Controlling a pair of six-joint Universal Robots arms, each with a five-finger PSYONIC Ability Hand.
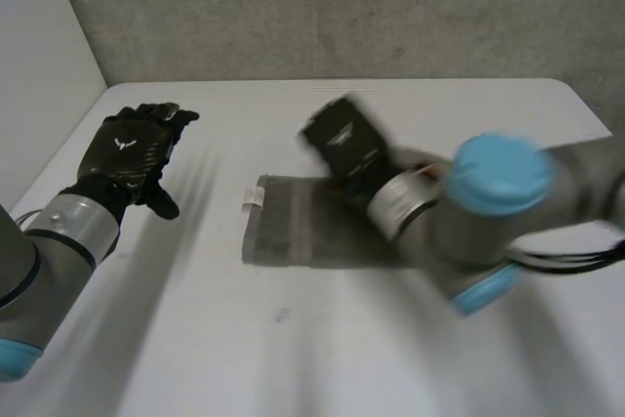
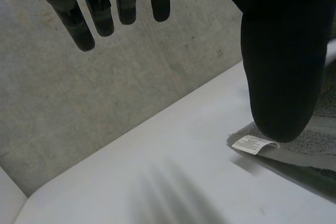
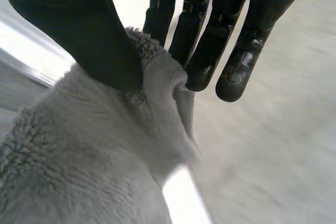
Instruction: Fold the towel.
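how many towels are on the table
1. The grey towel lies mid-table, partly hidden by the right arm; the right hand pinches its edge. The left hand hovers open beside it.

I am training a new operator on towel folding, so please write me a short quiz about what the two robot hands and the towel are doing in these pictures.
1. True or false: the left robot hand holds the towel.
2. What is the right robot hand doing? A) pinching the towel; B) hovering open, touching nothing; C) holding a cup.
3. Fill in: the towel's white label lies at the end nearer the ___ robot hand.
Key: 1 false; 2 A; 3 left.
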